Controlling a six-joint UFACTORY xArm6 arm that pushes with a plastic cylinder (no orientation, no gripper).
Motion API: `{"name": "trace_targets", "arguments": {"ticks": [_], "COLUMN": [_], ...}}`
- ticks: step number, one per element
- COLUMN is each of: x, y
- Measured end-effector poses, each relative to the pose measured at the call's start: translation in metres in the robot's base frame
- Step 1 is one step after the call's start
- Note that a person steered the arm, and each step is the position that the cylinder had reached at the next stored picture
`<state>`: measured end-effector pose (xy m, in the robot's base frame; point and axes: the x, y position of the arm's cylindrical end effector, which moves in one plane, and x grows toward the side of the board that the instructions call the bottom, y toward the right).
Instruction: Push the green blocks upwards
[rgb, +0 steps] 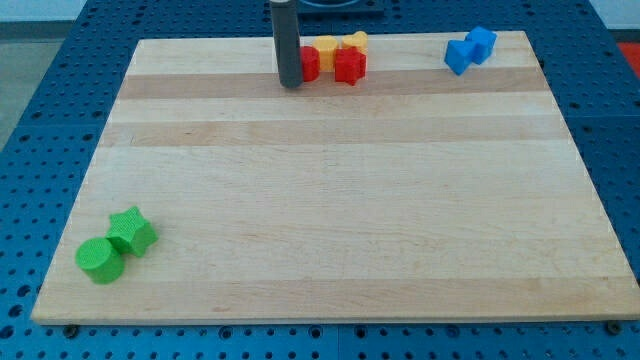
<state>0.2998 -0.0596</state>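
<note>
While the rod stands at the board's top edge, both green blocks lie far off near the bottom-left corner.

Rod: a straight dark rod (287, 40) coming down from the view's top, upright, left of the middle of the top edge.
My tip (291, 84): resting on the wooden board (340, 200) just inside the top edge; it is a plain rod end with no jaws, pinching nothing.
Red blocks: one red block (310, 64) touching the rod's right side, partly hidden by it; a second red block (350, 67) just beside it to the right.
Yellow blocks: one yellow block (327, 47) and another (355, 40) packed behind the red ones, against the top edge; one is a heart, the other's shape cannot be made out.
Blue blocks: two blue blocks (459, 55) (482, 43) touching each other near the top-right corner.
Green star block (132, 231): near the bottom-left corner, well apart from my tip.
Green cylinder (100, 261): touching the star's lower left, closest to the corner.
</note>
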Motion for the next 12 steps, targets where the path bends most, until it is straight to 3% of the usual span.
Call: {"name": "trace_targets", "arguments": {"ticks": [3, 7, 8, 10, 12], "x": [0.107, 0.298, 0.319, 0.318, 0.306], "y": [-0.027, -0.063, -0.086, -0.166, -0.196]}}
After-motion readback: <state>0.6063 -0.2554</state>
